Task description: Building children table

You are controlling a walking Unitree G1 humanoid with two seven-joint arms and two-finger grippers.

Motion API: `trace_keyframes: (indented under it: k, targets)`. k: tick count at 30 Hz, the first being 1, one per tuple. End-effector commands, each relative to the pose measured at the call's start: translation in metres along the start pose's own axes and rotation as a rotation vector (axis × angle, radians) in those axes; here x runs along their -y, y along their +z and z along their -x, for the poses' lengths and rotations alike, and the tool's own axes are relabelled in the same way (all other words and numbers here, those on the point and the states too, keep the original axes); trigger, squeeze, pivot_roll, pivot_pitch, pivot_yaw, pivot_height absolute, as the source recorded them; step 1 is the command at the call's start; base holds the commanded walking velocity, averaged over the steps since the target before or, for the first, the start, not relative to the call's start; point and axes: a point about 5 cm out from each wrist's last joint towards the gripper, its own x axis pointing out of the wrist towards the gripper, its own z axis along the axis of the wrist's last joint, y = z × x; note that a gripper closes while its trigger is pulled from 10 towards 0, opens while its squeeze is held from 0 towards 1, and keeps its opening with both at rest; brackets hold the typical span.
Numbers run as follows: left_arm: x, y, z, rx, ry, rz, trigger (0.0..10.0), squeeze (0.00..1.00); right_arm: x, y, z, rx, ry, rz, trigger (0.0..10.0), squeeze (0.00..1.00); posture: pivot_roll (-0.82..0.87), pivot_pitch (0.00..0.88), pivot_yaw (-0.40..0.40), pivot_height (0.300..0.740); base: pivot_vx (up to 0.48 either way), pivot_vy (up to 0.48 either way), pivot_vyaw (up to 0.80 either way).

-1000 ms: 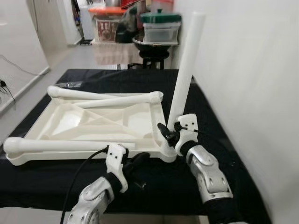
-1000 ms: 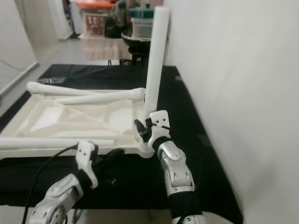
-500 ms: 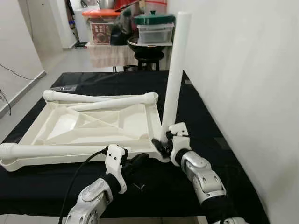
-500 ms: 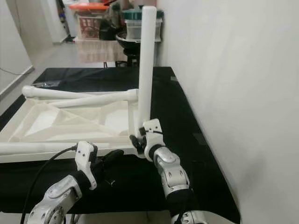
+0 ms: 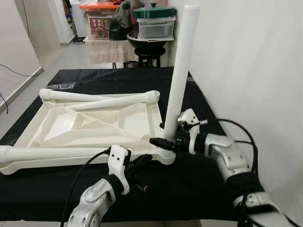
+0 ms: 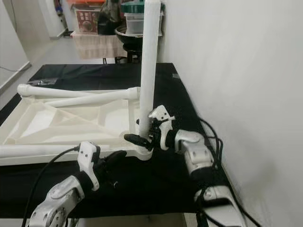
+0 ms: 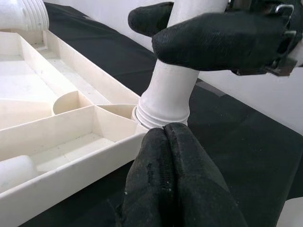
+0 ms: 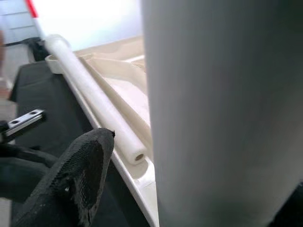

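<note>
An upside-down white tabletop [image 5: 61,127] lies on the black-covered table. A white leg [image 5: 182,71] stands upright in its near right corner socket [image 7: 142,118]. My right gripper [image 5: 164,137] is open around that leg just above the socket, with one finger [image 7: 213,42] in front and one behind. My left gripper [image 5: 142,161] is shut with nothing in it, and its tips [image 7: 165,142] are right at the tabletop's front rim below the socket. Three more legs lie on the tabletop: one along the far edge [image 5: 71,96], one slanted [image 5: 118,100], one along the near edge [image 5: 52,152].
A white wall [image 5: 255,71] runs close along the table's right side. Behind the table stand a stool with a dark pot and lidded boxes [image 5: 151,28]. A black cable [image 5: 83,172] loops from my left arm. Open floor [image 5: 19,85] lies on the left.
My right arm has swung out to the right, so its gripper is now open around the upright leg from the side. The leg stays upright. The left gripper has hardly moved.
</note>
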Motion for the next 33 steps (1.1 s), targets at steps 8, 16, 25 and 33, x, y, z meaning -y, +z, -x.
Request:
trace_keyframes:
  k: [8,16,25,33]
  targets:
    - [0.000,-0.004,0.001,-0.012,0.006,0.005,10.0,0.00,0.000,-0.002,-0.004,0.003,0.136,-0.036,0.0,0.00,0.07,0.000,-0.042,0.740,0.000,0.000,0.00]
    - [0.002,-0.005,0.005,-0.011,0.005,0.009,10.0,0.00,-0.006,-0.038,-0.019,-0.056,-0.271,-0.054,0.0,0.00,0.07,0.000,-0.065,0.740,0.000,0.000,0.00]
    - [0.000,-0.003,0.004,-0.011,0.004,0.008,10.0,0.00,-0.037,-0.057,-0.040,-0.028,-0.687,-0.234,0.0,0.00,0.05,0.000,-0.043,0.740,0.000,0.000,0.00]
    - [-0.001,-0.002,0.002,-0.001,0.013,0.006,10.0,0.00,-0.041,-0.053,-0.045,-0.028,-0.682,-0.231,10.0,0.00,0.04,0.000,-0.041,0.740,0.000,0.000,0.00]
